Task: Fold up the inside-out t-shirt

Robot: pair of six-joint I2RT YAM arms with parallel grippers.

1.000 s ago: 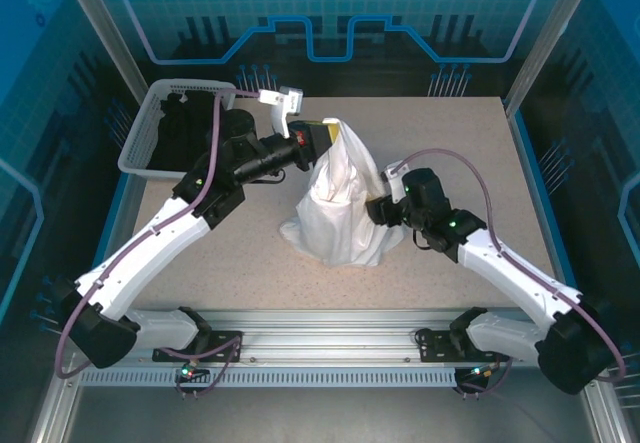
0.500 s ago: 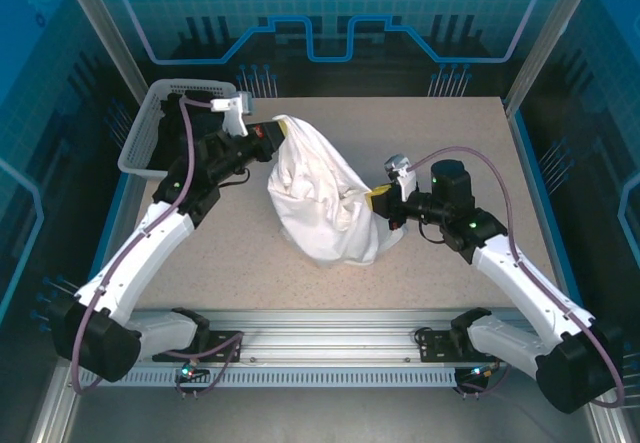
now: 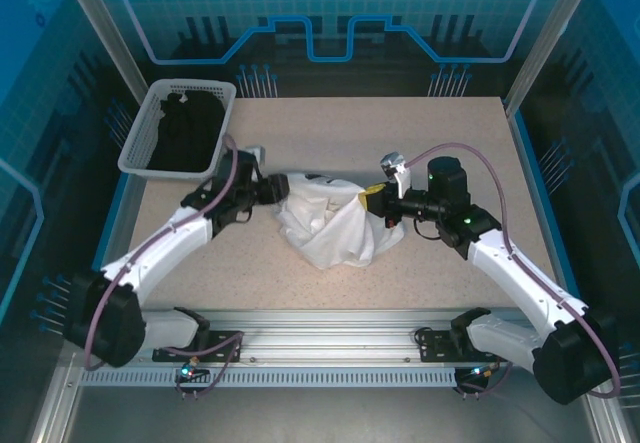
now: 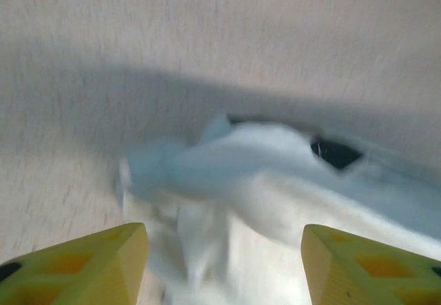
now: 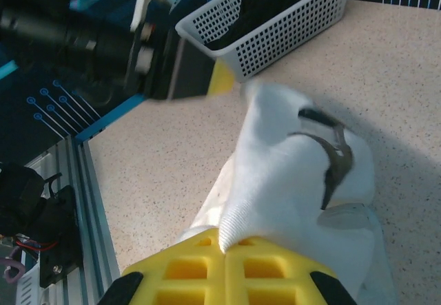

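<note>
**Station status: cloth handling**

The white, wrinkled, soft-cloth short-sleeved t-shirt is lying in a bunched heap near the centre of the speckled beige table top, between the two grippers. A small black print is showing on the upper folds of the t-shirt, and it is also appearing in the left wrist view.

Left gripper:
- Its yellow fingers are standing wide apart w/ nothing clamped between them.
- White cloth is lying below and ahead of the gap.
- In the top view the gripper is sitting at the heap's left end. Whether it is touching the cloth cannot be told.

Right gripper:
- Its jaws are pressing together on a fold of the t-shirt.
- In the right wrist view the fabric is coming out at the seam between the two yellow fingertips.
- The gripper is sitting at the heap's right end, approx. level w/ the left one.

Other items: a white perforated plastic basket is standing at the far-left corner of the table. It is holding a black garment and is well apart from the t-shirt
</note>
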